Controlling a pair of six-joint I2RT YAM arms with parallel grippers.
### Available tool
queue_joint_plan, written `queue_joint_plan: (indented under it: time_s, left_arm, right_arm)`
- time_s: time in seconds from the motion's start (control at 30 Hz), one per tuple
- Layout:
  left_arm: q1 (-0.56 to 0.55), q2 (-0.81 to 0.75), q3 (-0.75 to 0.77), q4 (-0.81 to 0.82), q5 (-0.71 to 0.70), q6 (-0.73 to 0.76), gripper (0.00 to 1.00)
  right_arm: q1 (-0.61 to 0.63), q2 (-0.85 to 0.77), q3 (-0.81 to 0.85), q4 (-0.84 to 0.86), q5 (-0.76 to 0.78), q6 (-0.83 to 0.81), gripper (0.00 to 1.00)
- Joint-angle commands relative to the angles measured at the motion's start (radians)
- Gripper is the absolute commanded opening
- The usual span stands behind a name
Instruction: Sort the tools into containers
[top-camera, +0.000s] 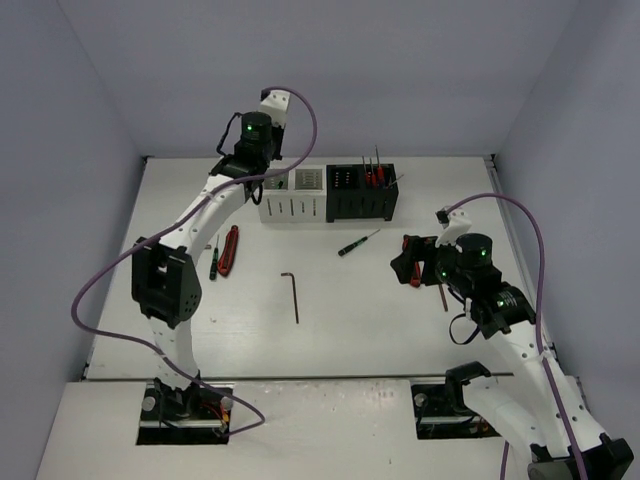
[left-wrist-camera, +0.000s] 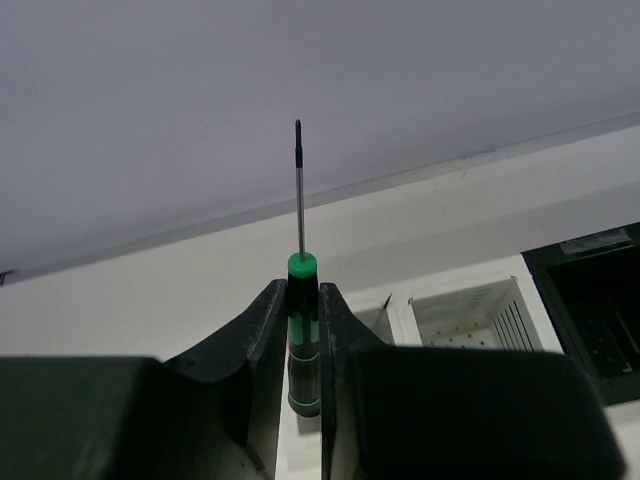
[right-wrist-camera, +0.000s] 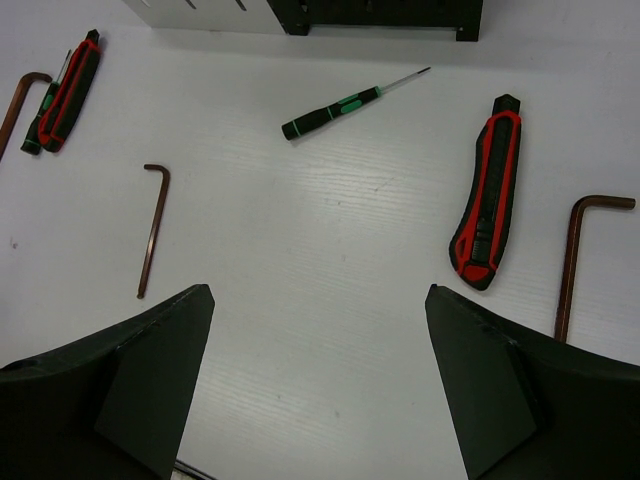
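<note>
My left gripper (left-wrist-camera: 303, 290) is shut on a green-handled screwdriver (left-wrist-camera: 303, 330), held upright with its tip up, just left of the white container (left-wrist-camera: 470, 305). In the top view this gripper (top-camera: 262, 190) is at the left end of the white container (top-camera: 295, 197). The black container (top-camera: 362, 193) holds red-handled screwdrivers (top-camera: 372, 176). My right gripper (right-wrist-camera: 318, 292) is open and empty above bare table. Ahead of it lie a green screwdriver (right-wrist-camera: 340, 106), a red-and-black knife-like tool (right-wrist-camera: 487, 205), and two hex keys (right-wrist-camera: 154, 228) (right-wrist-camera: 573, 262).
A red-handled tool (top-camera: 230, 250) and a small green screwdriver (top-camera: 213, 262) lie at the left of the table. A hex key (top-camera: 292, 297) lies mid-table. Purple cables loop over both arms. Walls close the table on three sides.
</note>
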Motion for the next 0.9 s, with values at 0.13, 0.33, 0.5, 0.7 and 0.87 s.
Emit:
queue_joint_plan:
  time_s: [0.13, 0.33, 0.5, 0.7, 0.87]
  left_arm:
    - [0.038, 0.089, 0.129, 0.177, 0.092, 0.076, 0.0]
    - [0.045, 0.073, 0.045, 0.175, 0.118, 0.057, 0.0]
    - [0.051, 0.089, 0.052, 0.099, 0.142, 0.049, 0.05]
    - [0.05, 0.07, 0.015, 0.072, 0.173, 0.018, 0.1]
    - [0.051, 0.048, 0.007, 0.054, 0.181, 0.016, 0.21]
  right_arm:
    - [0.008, 0.005, 0.055, 0.045, 0.015, 0.023, 0.85]
    - [0.008, 0.009, 0.055, 0.044, 0.024, 0.029, 0.85]
    - [0.007, 0.014, 0.057, 0.044, 0.032, 0.032, 0.85]
    - [0.008, 0.006, 0.053, 0.043, 0.034, 0.041, 0.86]
    - [0.008, 0.001, 0.048, 0.044, 0.032, 0.046, 0.86]
